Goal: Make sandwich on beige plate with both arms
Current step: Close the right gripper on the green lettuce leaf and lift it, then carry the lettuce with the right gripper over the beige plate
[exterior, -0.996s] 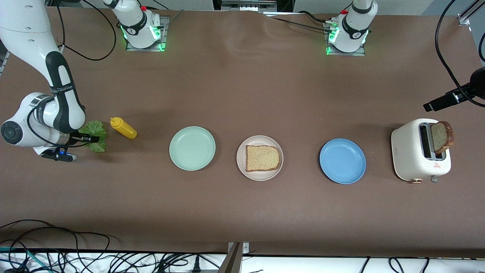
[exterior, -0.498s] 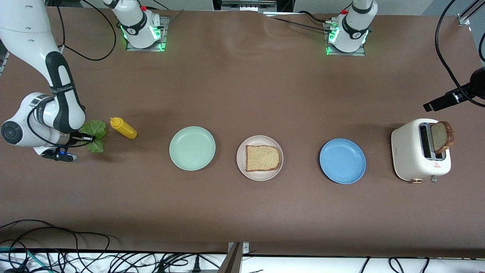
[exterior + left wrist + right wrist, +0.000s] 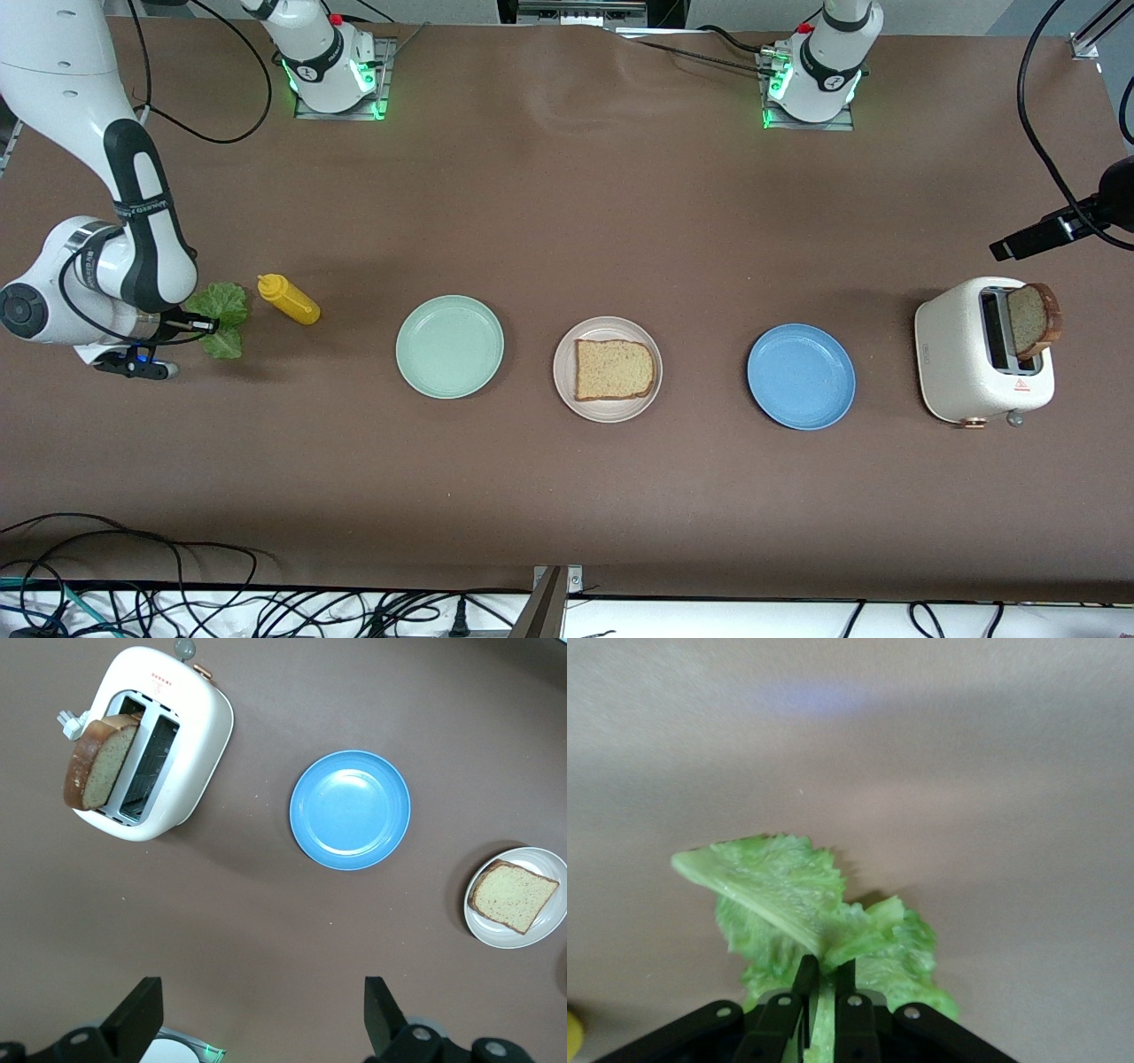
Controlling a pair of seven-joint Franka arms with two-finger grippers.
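One brown bread slice (image 3: 615, 369) lies on the beige plate (image 3: 563, 372) in the middle of the table. A second slice (image 3: 1032, 319) stands in a white toaster (image 3: 961, 363) at the left arm's end. My right gripper (image 3: 202, 325) is shut on the ruffled green lettuce leaf (image 3: 221, 310) low over the table at the right arm's end. In the right wrist view the fingers (image 3: 824, 979) pinch the leaf (image 3: 788, 895) at its stem. My left gripper (image 3: 261, 1023) is open and empty, high over the table by its base. Its view shows the toaster slice (image 3: 93, 762) and the beige plate (image 3: 542, 858).
A yellow squeeze bottle (image 3: 289, 299) lies beside the lettuce. A mint-green plate (image 3: 450, 346) and a blue plate (image 3: 801, 377) flank the beige plate. My left gripper hangs over the toaster's end. Cables run along the table's near edge.
My right gripper has closed on the lettuce. Nothing else has moved.
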